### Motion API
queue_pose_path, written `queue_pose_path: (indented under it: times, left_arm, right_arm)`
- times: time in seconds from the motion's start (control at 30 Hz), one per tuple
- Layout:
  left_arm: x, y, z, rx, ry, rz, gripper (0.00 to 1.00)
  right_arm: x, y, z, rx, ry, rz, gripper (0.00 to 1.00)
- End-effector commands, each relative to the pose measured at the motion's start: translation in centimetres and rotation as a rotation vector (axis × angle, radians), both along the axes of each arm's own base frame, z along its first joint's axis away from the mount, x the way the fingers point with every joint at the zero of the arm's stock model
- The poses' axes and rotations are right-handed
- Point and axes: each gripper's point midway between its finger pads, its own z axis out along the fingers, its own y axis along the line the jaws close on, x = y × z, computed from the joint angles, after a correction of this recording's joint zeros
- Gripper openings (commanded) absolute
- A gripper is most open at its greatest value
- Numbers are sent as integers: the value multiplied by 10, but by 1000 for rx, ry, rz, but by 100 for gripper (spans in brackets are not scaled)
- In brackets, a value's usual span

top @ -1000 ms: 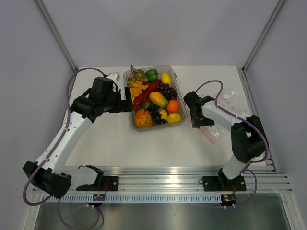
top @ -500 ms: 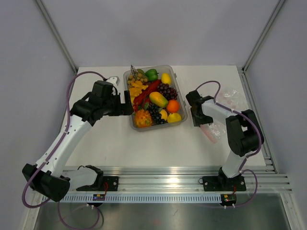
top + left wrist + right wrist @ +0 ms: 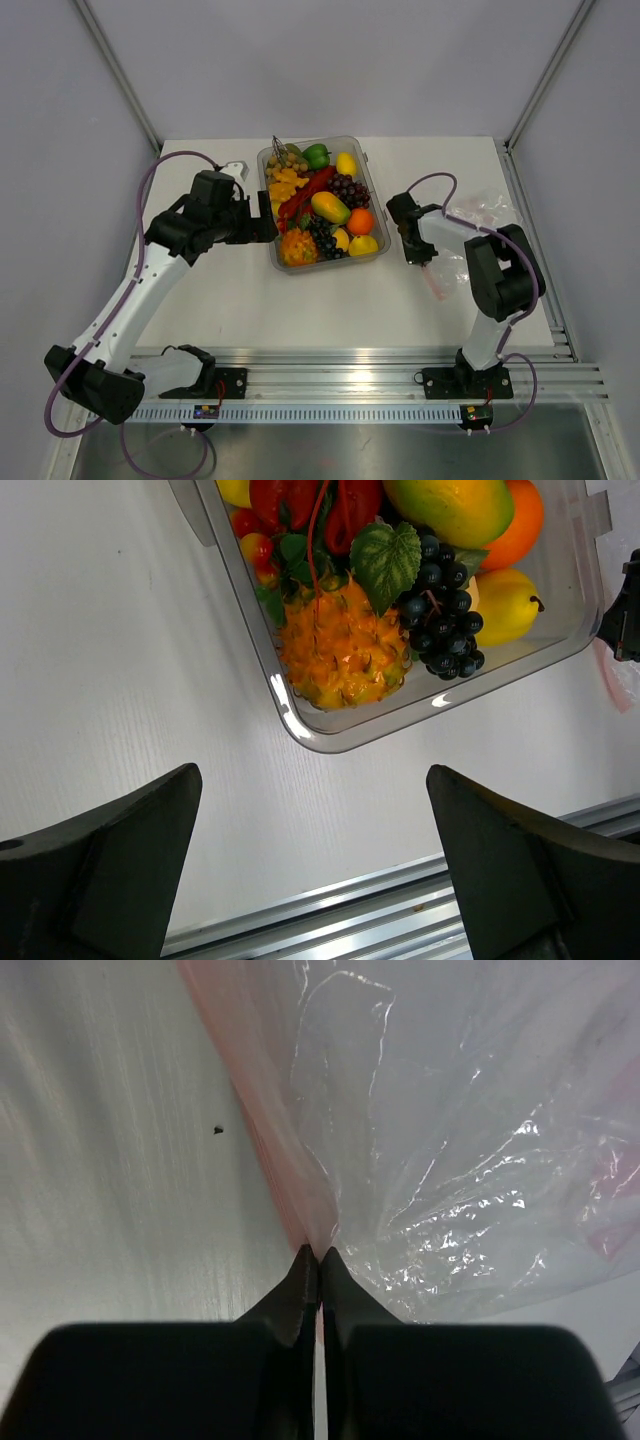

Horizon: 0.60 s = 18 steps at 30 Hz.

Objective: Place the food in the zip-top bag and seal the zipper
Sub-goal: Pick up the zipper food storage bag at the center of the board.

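None of the food (image 3: 330, 207) is in the zip-top bag (image 3: 478, 208) yet, as far as the view from above shows. All pieces lie together in the clear tray (image 3: 330, 264) in the upper middle of the frame, and the bag lies on the table (image 3: 230, 300) at the right, apart from the tray. I judge the task is at its beginning; filling and sealing are both left to do. My left gripper (image 3: 262, 222) hangs just beside the left wall of the tray, and my right gripper (image 3: 420, 256) is at the left edge of the bag.

From my left wrist, my two fingers (image 3: 110, 870) stand wide apart at the bottom corners and hold nothing. Above them is a corner of the tray, with a spiky orange fruit (image 3: 345, 655), dark grapes (image 3: 440, 610), a lemon (image 3: 505, 605) and a mango (image 3: 450, 505) inside.

From my right wrist, my fingers (image 3: 295, 1295) are pressed together at the lower middle and pinch the zipper (image 3: 265, 1130), the pink strip that runs to the upper left. The crinkly plastic spreads to the right; I see nothing inside it.
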Motion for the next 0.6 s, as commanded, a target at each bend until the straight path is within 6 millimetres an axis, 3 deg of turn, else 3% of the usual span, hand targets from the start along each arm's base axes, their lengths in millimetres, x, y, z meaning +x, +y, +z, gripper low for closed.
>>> queue_pose_path:
  times: [0.0,0.1,0.2,0.3,0.47,0.5,0.57]
  left_arm:
    - [4,-2,11,-28,-44,8,99]
    - [4,-4,15,-36,-48,-1,99]
    - [1,-17,20,-64,-51,-60,93]
    - [0,-47,27,-144,-61,-147,89]
    - [-21,-123,32,-275,-23,-319,88]
    - [-22,-138,40,-297,-42,-347,89]
    - [-26,-165,32,-299,-13,-387,89]
  right_arm:
    - [8,2,30,44,-101,-35,0]
    - [9,6,68,102,-180,-51,0]
    - [0,13,89,167,-198,-58,0]
    - [-9,27,117,286,-236,-48,0]
    - [-19,43,154,435,-300,-53,0]
    - [-23,45,165,465,-325,-47,0]
    - [-29,49,175,506,-330,-43,0]
